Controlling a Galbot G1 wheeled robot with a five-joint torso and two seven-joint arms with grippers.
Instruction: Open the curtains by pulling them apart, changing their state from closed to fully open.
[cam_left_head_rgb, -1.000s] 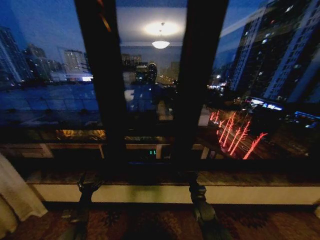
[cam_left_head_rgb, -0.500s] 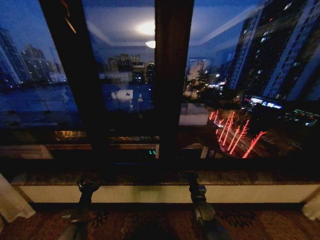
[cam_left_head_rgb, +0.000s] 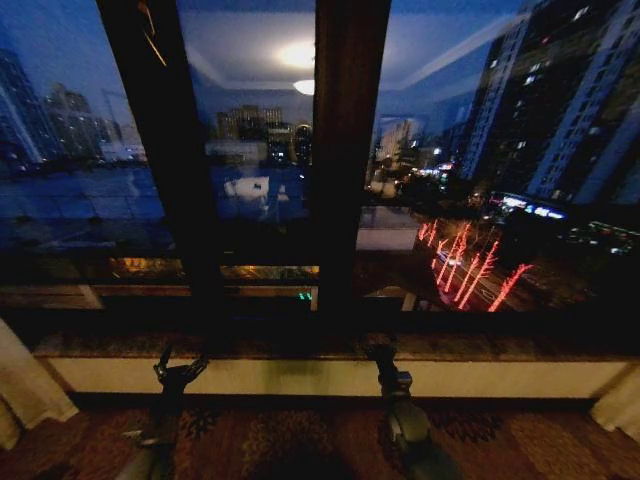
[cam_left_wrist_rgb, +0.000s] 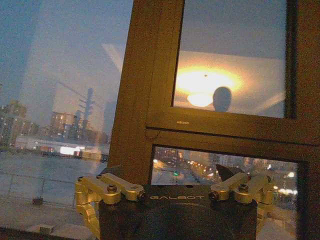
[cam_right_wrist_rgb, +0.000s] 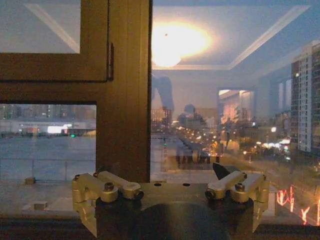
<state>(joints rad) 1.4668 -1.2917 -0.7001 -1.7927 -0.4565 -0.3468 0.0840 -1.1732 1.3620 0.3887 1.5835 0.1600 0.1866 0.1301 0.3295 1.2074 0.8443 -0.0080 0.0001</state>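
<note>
The curtains are drawn apart. One sheer off-white panel (cam_left_head_rgb: 24, 388) hangs bunched at the lower left edge of the head view, and a sliver of the other panel (cam_left_head_rgb: 620, 402) shows at the lower right edge. Between them the dark-framed window (cam_left_head_rgb: 345, 160) is bare. My left gripper (cam_left_head_rgb: 178, 372) and right gripper (cam_left_head_rgb: 384, 358) are raised side by side in front of the window sill, both open and holding nothing, well clear of either panel. Each wrist view shows its own gripper's fingers spread wide toward the glass: the left gripper (cam_left_wrist_rgb: 170, 175) and the right gripper (cam_right_wrist_rgb: 160, 175).
A pale window sill (cam_left_head_rgb: 330, 377) runs across below the glass, above patterned carpet (cam_left_head_rgb: 290, 440). Two thick vertical frame posts (cam_left_head_rgb: 160, 150) divide the panes. The glass reflects a ceiling lamp (cam_left_head_rgb: 300, 55) and shows city buildings at night.
The head camera has swung, so the whole window picture has shifted left and the left panel shows smaller at the edge. Both grippers keep their raised, open pose.
</note>
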